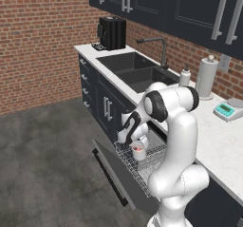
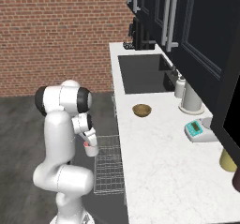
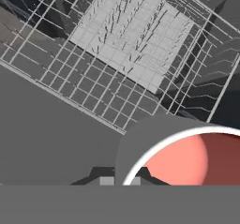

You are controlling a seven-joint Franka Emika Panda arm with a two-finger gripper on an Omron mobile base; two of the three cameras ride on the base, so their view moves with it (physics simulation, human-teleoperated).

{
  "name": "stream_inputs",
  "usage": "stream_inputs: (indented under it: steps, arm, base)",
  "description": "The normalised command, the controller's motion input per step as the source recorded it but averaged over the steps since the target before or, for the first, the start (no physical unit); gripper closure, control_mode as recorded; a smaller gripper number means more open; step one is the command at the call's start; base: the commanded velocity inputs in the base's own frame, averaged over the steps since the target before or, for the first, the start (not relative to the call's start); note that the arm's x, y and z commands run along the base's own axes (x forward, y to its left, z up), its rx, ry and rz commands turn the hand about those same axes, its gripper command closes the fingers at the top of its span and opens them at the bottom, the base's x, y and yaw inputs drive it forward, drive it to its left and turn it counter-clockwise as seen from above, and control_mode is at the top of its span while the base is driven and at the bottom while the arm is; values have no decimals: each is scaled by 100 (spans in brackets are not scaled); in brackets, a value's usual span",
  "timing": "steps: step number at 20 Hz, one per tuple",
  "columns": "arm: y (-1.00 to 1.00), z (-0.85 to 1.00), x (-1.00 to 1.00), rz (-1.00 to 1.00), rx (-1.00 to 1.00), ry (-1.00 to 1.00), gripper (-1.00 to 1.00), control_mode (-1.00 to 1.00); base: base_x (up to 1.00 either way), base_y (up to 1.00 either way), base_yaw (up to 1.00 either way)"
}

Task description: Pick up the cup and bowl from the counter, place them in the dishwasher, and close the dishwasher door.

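Gripper (image 1: 136,144) pinching cup (image 1: 139,151) rim, held upright just over the rack (image 1: 152,162) above the lowered door (image 1: 118,176); bowl (image 2: 141,109) on counter (image 2: 159,162) beside rack.

My left base camera sits behind my arm (image 1: 178,140) on its left and looks forward and down along the desk (image 1: 216,131), taking in the sink (image 1: 135,69) and the brick wall beyond. My right base camera sits behind on the other side, facing the same way, so my arm rises at its lower left and the desk runs up the middle. Both share the desk, the sink, the pulled-out wire rack (image 1: 147,162) and my arm over it. My hand camera looks steeply down along my pincer, very near the cup's (image 3: 197,160) rim, with the rack's grid just beyond it.
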Motion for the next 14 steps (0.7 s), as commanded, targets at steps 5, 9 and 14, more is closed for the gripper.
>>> stream_inputs:
  steps: [5, 9, 14]
  arm:
    - [-18, -43, 25, -12, 0, -3, 100, -100]
    - [-30, -46, 35, 0, 0, -1, 100, -100]
    - [-11, -48, 39, 0, 0, -3, 100, -100]
  base:
    - [0, 0, 0]
    - [0, 0, 0]
    - [0, 0, 0]
